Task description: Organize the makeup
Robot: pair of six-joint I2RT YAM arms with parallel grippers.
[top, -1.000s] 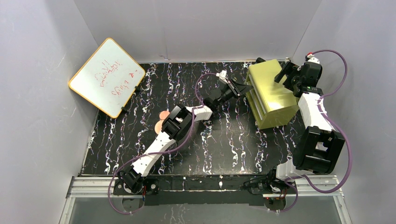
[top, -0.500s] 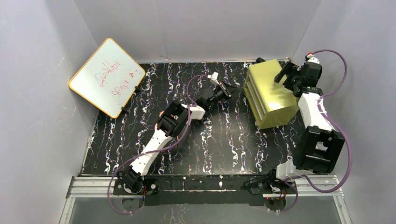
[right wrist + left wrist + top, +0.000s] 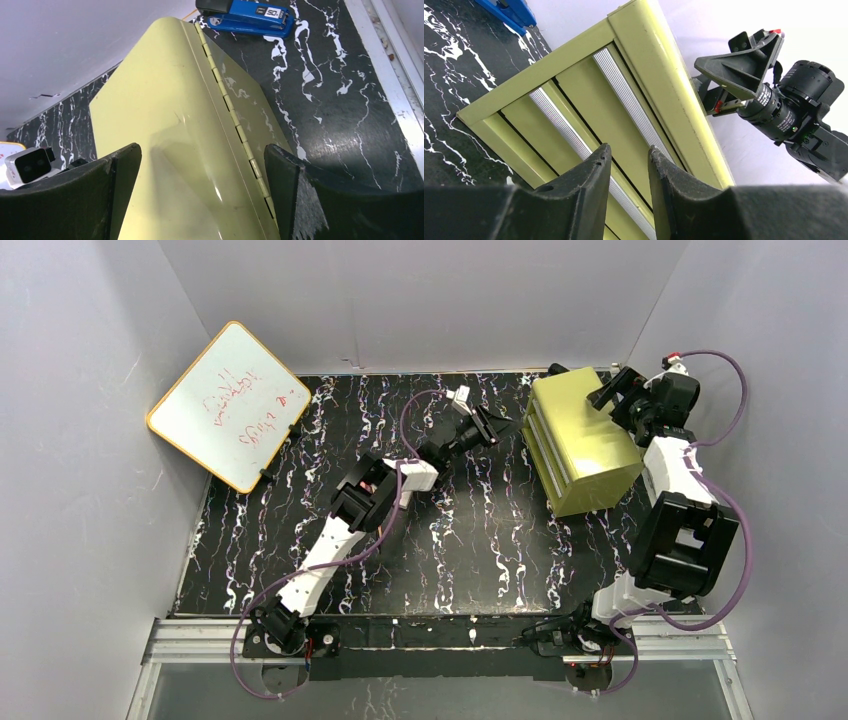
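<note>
Only a little of the makeup shows; the table patch beside my left arm's elbow is mostly covered by the arm. My left gripper (image 3: 492, 425) hovers a short way left of the yellow-green drawer box (image 3: 580, 440), pointing at its front. In the left wrist view the left gripper (image 3: 628, 150) is open by a narrow gap with nothing in it, and beyond it are the box's drawer fronts (image 3: 589, 85) with silver handles. My right gripper (image 3: 612, 390) is held above the box's far right corner. In the right wrist view it (image 3: 202, 150) is wide open and empty over the box lid (image 3: 175, 100).
A yellow-rimmed whiteboard (image 3: 228, 405) leans against the left wall. A blue stapler (image 3: 245, 15) lies behind the box near the back wall, its blue edge (image 3: 509, 10) also seen from the left wrist. Grey walls close in the black marbled table (image 3: 480, 550).
My left gripper drew back left from the drawer front and its jaws parted a little. The left elbow swung over the two copper-pink discs, which no longer show. The right gripper shifted slightly.
</note>
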